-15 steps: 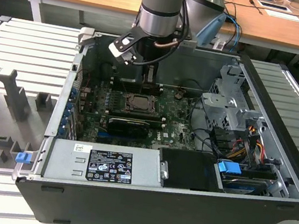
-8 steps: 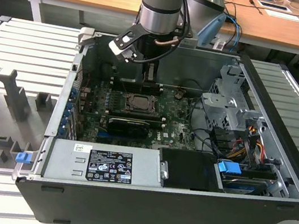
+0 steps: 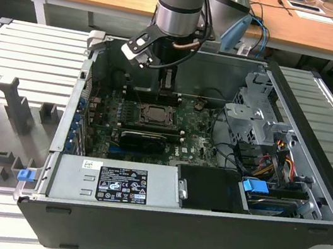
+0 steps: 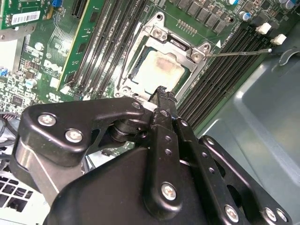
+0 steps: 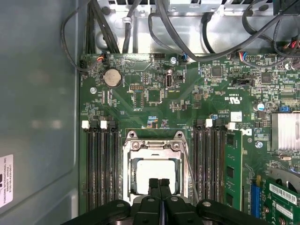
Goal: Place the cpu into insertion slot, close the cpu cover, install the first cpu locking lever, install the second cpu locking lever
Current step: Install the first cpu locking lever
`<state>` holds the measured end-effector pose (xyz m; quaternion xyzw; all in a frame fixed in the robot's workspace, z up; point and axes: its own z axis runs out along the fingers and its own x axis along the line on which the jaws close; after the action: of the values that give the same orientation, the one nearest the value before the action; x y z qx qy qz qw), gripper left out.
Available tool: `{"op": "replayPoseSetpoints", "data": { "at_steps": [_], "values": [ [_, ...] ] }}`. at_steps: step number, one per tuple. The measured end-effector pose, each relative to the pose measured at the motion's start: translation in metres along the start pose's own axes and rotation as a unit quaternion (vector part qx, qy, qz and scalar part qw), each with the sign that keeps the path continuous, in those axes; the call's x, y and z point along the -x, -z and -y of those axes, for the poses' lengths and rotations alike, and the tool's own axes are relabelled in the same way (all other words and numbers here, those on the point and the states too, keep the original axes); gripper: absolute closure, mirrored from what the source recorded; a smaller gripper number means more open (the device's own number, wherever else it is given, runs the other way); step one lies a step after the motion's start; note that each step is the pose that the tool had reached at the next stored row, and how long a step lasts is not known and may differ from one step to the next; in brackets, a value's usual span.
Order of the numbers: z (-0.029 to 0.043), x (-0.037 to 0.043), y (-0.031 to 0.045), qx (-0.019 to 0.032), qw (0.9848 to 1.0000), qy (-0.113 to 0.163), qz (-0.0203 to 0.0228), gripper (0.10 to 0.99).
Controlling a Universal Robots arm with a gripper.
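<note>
My claw [image 5: 159, 183] at the cpu cover [image 5: 154, 145]
Pressed together, pinching nothing; cpu [image 5: 152, 168] shows through the cover's cut-out; white printed label [image 5: 5, 180] well apart.

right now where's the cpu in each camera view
Exterior view: the cpu lies mid-motherboard, under the gripper.
First wrist view: pale square just beyond the fingertips.
Second wrist view: pale square just past the fingertip.
Shared landmark: the silvery cpu cover framing it.
</note>
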<state>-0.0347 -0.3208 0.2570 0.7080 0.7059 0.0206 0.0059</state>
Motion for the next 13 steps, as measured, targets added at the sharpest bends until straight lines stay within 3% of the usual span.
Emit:
{"op": "replayPoseSetpoints", "data": {
  "at_steps": [13],
  "values": [
    [-0.0003, -0.0002, 0.0082, 0.0000, 1.0000, 0.000, 0.0000, 0.980]
  ]
}}
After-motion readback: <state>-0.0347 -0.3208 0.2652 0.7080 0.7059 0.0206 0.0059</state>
